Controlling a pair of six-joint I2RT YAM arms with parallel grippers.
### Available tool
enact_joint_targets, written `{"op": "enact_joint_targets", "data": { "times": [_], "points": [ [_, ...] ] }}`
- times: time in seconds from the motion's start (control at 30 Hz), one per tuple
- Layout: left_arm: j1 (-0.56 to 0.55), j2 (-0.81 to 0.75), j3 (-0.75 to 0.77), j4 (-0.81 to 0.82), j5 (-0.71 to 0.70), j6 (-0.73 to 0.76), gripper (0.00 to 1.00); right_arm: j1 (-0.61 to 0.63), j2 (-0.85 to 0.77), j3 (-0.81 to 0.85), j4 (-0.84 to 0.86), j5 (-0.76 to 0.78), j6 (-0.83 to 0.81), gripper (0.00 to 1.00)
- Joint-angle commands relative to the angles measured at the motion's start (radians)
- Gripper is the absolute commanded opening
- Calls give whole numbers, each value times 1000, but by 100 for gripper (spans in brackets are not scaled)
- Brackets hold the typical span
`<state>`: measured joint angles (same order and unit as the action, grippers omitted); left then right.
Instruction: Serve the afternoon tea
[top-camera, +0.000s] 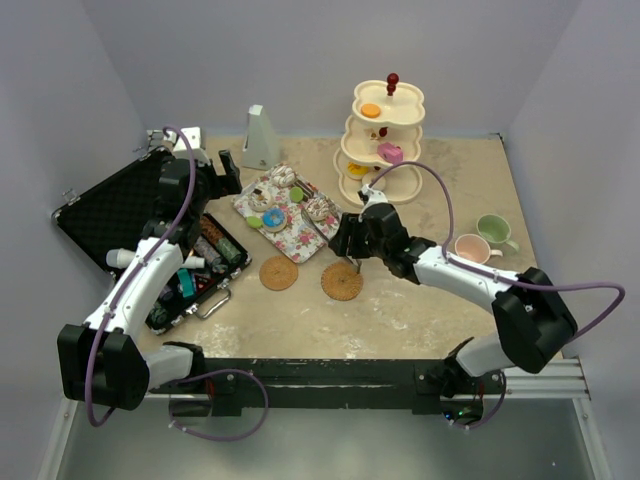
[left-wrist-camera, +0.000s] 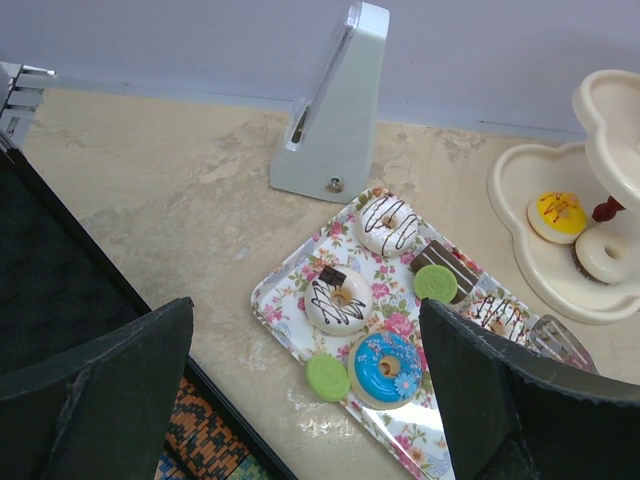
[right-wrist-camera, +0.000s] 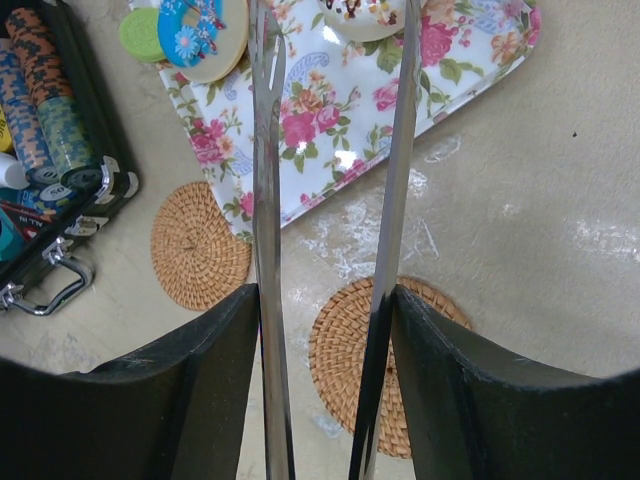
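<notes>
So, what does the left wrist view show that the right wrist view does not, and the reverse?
Only the left wrist view: the grey pyramid-shaped object and the cream tiered stand with a yellow treat on it.
Only the right wrist view: one woven coaster and a second woven coaster, both on the table.
Both: the floral tray, the blue donut, the green disc beside it, the black case and part of the metal tongs.
</notes>
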<state>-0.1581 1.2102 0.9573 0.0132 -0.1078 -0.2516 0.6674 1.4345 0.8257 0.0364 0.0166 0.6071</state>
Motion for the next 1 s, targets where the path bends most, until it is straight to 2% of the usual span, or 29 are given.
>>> {"op": "enact_joint_targets", "data": {
  "times": [0.0, 0.4, 0.57, 0.7, 0.97],
  "points": [
    [-4, 0, 12, 34, 5, -11, 100, 1, 20, -11, 75, 28, 20, 56],
    [-4, -1, 14, 33, 3, -11, 100, 0, 69, -14, 112, 62, 25, 56],
    [-4, -3, 14, 33, 2, -8, 100, -3, 115, 1, 134, 66, 8, 53],
    [-4, 0, 14, 33, -4, -6, 100, -5, 122, 26, 123, 75, -9, 43],
    [-4, -1, 14, 33, 7, -11, 100, -31, 3, 39, 62, 57, -13, 34]
  ]
}}
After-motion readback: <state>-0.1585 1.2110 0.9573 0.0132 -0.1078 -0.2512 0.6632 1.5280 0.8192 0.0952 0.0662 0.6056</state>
